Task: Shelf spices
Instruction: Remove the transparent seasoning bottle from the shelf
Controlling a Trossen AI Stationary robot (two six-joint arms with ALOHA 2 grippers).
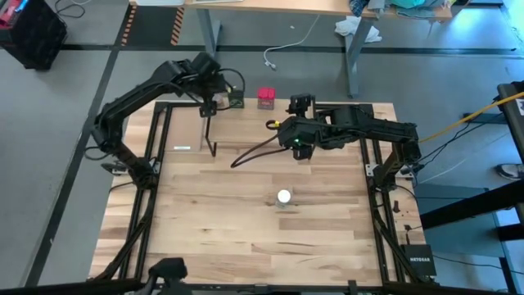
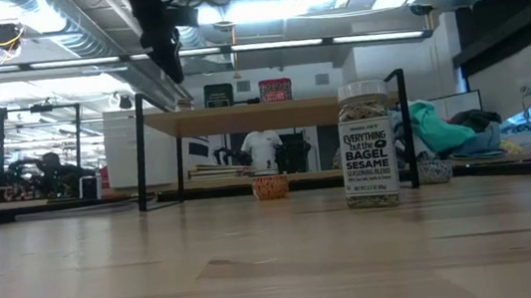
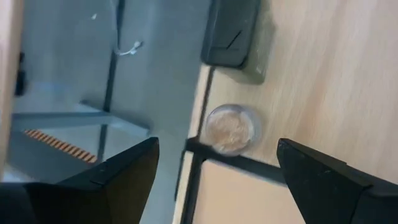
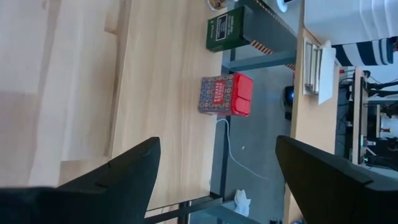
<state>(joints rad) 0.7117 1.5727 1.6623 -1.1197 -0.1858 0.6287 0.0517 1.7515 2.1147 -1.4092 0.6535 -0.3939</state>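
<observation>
The shelf (image 2: 272, 114) stands at the table's far side. On it are the dark square tin (image 1: 236, 100) (image 2: 218, 95) and the red square box (image 1: 266, 98) (image 4: 227, 95). The tan-grey round jar (image 3: 230, 129) stands upright by the shelf's far left corner, next to the tin (image 3: 233, 31). The clear white-lidded jar (image 1: 283, 197) (image 2: 366, 144) stands on the table's middle. My left gripper (image 1: 209, 105) (image 3: 217, 142) hangs open above the tan-grey jar. My right gripper (image 1: 300, 104) (image 4: 217, 142) is open over the shelf, right of the red box. Neither holds anything.
A small round tan thing (image 2: 270, 186) sits on the table beneath the shelf. The shelf's thin black legs (image 2: 142, 153) stand on the plank tabletop (image 1: 246, 238). Beyond the far edge lie floor and a desk.
</observation>
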